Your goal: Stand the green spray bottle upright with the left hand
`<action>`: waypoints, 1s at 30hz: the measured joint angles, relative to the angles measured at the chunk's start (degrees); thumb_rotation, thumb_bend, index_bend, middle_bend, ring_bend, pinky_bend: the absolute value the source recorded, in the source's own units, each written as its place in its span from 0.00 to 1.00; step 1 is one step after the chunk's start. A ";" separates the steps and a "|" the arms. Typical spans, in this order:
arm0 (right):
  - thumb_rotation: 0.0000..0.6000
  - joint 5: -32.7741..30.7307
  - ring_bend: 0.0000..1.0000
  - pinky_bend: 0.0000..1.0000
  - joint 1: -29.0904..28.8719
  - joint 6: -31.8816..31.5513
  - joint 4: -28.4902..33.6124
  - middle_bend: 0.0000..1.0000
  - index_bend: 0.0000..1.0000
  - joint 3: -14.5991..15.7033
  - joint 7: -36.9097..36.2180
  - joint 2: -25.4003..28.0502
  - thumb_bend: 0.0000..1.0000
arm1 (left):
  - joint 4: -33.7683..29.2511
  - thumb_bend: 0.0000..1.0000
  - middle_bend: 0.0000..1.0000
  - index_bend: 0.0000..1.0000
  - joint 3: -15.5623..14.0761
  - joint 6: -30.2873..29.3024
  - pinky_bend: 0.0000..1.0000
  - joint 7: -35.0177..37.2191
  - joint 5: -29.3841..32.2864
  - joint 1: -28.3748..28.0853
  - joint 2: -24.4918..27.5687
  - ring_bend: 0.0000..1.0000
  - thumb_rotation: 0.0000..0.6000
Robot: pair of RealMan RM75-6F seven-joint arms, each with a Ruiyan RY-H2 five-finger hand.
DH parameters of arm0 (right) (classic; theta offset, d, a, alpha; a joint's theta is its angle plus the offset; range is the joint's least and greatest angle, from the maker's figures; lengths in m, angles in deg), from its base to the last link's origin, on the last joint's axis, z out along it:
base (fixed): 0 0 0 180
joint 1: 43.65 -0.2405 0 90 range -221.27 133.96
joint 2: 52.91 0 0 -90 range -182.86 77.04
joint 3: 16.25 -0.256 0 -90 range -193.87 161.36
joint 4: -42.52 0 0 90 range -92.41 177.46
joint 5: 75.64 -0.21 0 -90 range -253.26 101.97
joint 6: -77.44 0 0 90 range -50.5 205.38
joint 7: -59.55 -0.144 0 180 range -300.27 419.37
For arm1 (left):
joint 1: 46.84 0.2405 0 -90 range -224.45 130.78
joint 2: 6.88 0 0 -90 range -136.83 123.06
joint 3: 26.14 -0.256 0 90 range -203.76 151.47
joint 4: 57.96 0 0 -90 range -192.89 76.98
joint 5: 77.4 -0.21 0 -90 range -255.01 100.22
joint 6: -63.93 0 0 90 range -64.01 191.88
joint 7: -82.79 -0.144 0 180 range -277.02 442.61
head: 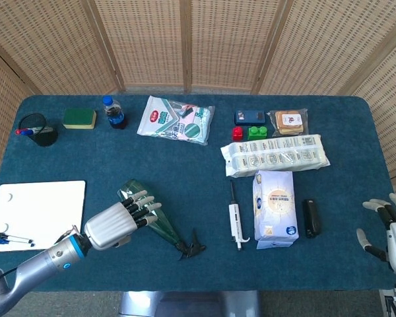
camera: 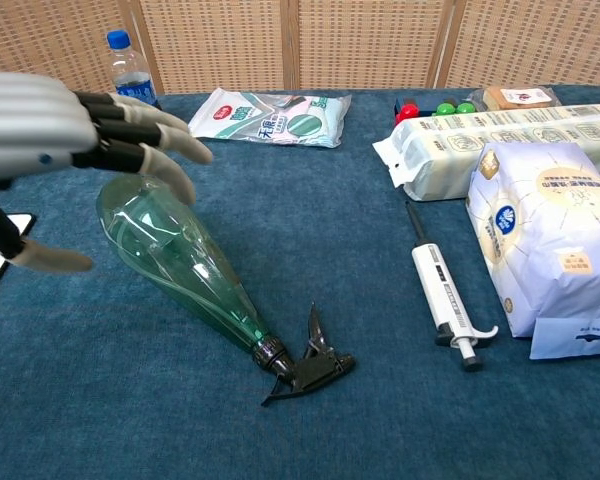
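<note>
The green spray bottle [head: 160, 227] [camera: 190, 265] lies on its side on the blue table, wide base to the upper left and black trigger head [camera: 308, 366] toward the front. My left hand [head: 117, 222] [camera: 70, 135] hovers over the bottle's wide end with fingers spread and holds nothing; in the head view it covers part of the bottle's body. My right hand [head: 391, 229] hovers open at the table's right front corner, far from the bottle.
A white board [head: 36, 214] with pens lies at the front left. A pipette [head: 235, 221], white bag [head: 274, 208], black object [head: 310, 217] and long packet [head: 274, 155] lie to the right. Cola bottle [head: 113, 112], sponge [head: 79, 118], pen cup [head: 37, 129] and wipes pack [head: 176, 120] line the back.
</note>
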 measured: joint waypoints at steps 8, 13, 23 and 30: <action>1.00 0.02 0.10 0.16 0.27 -0.06 -0.51 0.29 0.30 -0.09 -0.77 0.11 0.38 | 1.02 0.30 0.01 0.21 0.57 5.74 0.00 -6.61 3.13 -3.57 -5.49 0.00 1.00; 1.00 -0.13 0.10 0.16 0.59 -0.23 -1.06 0.29 0.30 -0.15 -1.55 0.12 0.38 | 1.49 0.30 0.02 0.21 1.18 9.33 0.00 -11.99 7.94 -5.12 -9.24 0.00 1.00; 1.00 -0.36 0.10 0.16 1.69 -1.25 -2.31 0.29 0.30 -0.18 -3.49 0.29 0.38 | 3.15 0.30 0.02 0.21 1.72 12.83 0.00 -22.17 17.07 -7.16 -15.22 0.00 1.00; 1.00 -0.42 0.10 0.16 2.27 -1.71 -2.74 0.29 0.30 -0.25 -4.83 0.57 0.38 | 5.70 0.30 0.02 0.21 1.44 13.39 0.00 -26.31 22.30 -8.39 -18.95 0.00 1.00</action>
